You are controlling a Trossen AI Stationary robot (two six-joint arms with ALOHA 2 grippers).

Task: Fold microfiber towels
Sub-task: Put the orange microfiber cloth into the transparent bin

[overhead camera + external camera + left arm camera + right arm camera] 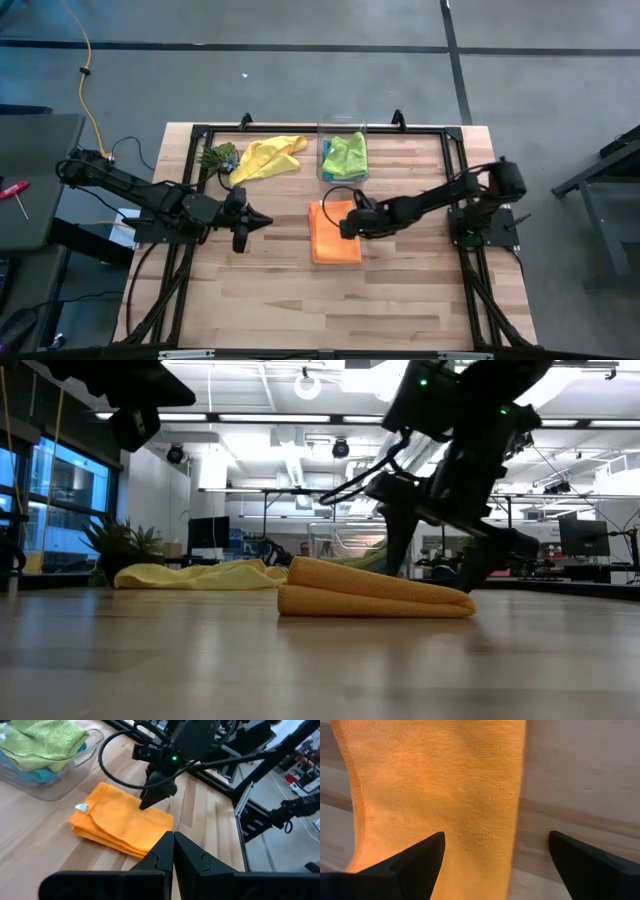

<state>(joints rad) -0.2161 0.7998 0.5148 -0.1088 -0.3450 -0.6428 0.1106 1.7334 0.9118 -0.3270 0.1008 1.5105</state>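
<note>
Your left gripper (262,219) sits w/ fingers pressed together, holding nothing, just left of the folded orange towel (333,232) at table centre. Your right gripper (343,222) is spread wide, over the towel's right edge, one finger above cloth, other above wood.

The tabletop (300,290) is pale wood planks edged by a black frame (452,140). It stands on a grey concrete floor (250,80) crossed by dark lines, with a yellow cable (88,70) trailing at the far left. A dark side table (30,180) sits left of it, a red-handled tool (14,191) lying on top. Seen level, the room behind is a large workshop: a white ceiling with strip lights (260,418), tall windows (70,500) on the left, a potted plant (125,545), and monitors (585,538) at the far right.
</note>
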